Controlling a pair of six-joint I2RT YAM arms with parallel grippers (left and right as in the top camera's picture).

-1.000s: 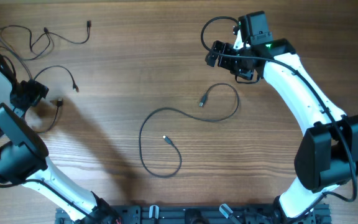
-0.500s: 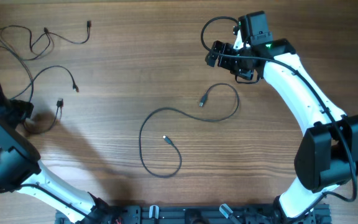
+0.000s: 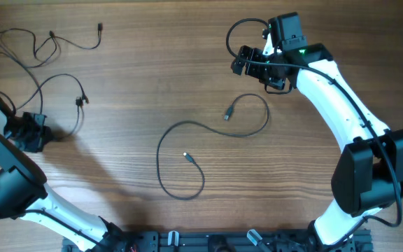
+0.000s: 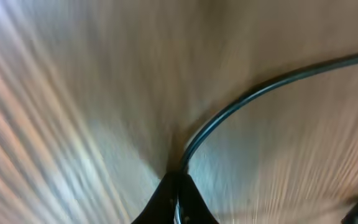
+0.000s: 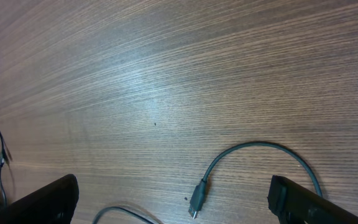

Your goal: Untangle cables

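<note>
Far left on the table [image 3: 138, 63], the left hand [image 3: 32, 131] clenches one cable [image 4: 261, 86]; the right hand [image 3: 241, 61] hangs open.

Middle of the table [image 3: 138, 70], one long cable [image 3: 159, 150] sprawls on its own, with the right gripper [image 3: 242, 63] behind it, well apart. Over at the left edge, the left gripper [image 3: 37, 133] sits on a looped cable [image 3: 58, 75] — just in front of the tangle [image 3: 19, 35] in the far-left corner.

Black cables [image 4: 260, 89]; brown wood-grain table [image 3: 152, 70]; white arms [image 3: 327, 105], black joints [image 3: 373, 168].
</note>
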